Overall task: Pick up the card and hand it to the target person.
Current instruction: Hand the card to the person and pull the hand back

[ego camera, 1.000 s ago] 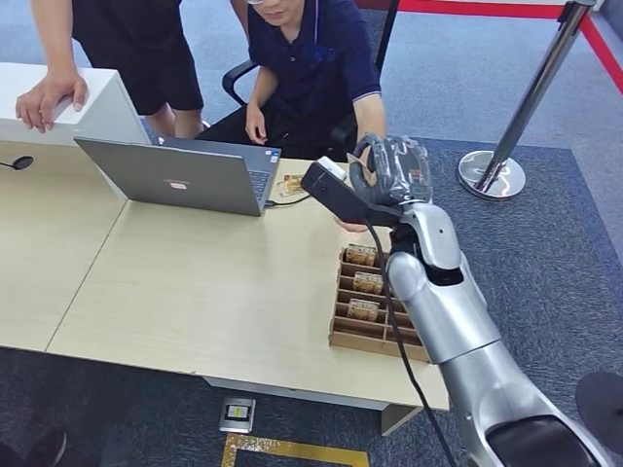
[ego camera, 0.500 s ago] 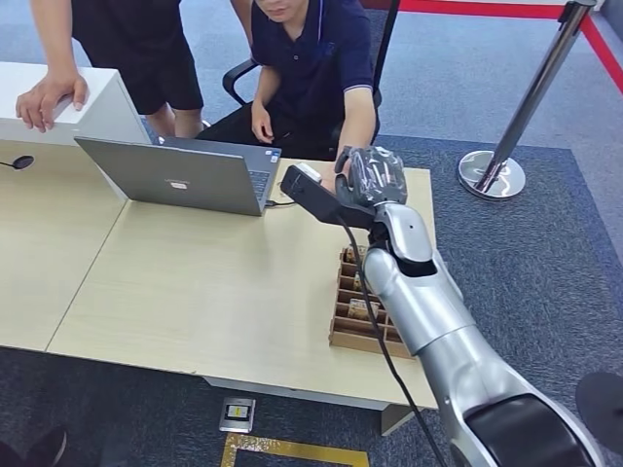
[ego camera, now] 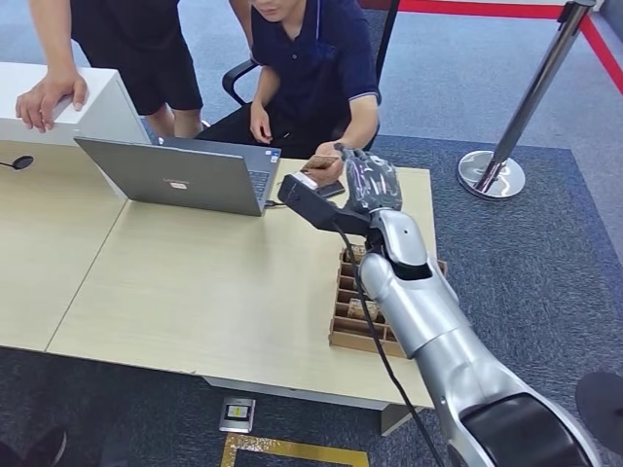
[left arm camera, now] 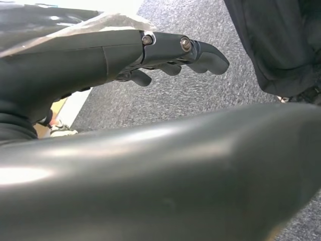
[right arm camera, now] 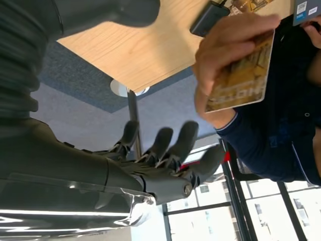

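Silver arm and plastic-wrapped right hand [ego camera: 371, 180] were seen stretched out over the far edge of the light wooden table [ego camera: 191, 282], pretty much right in front of the seated person [ego camera: 312, 68] in the dark polo. In the right wrist view that hand [right arm camera: 166, 160] was shown with its fingers [right arm camera: 185, 138] spread apart and nothing held in them. So yeah, nothing was being gripped there.

The card [right arm camera: 242, 75] was found in the person's hand [right arm camera: 223, 55], pinched at one edge and held just beside the robot's fingertips without touching them. From the head view the same card [ego camera: 320, 161] could be made out as a small tan sliver above the table edge, next to a dark phone-like thing [ego camera: 328, 189] lying on the table.

The left hand [left arm camera: 159, 55] was caught in its own wrist view with fingers held straight out over grey carpet, not wrapped around anything.

Other stuff noted: a grey laptop [ego camera: 176, 175] open on the table, a cardboard slotted tray [ego camera: 360, 311] with more cards stood in it, partly hidden behind the arm, a second person [ego camera: 52, 92] leaning a hand on a white counter, and a stanchion post [ego camera: 514, 136] off to the right.
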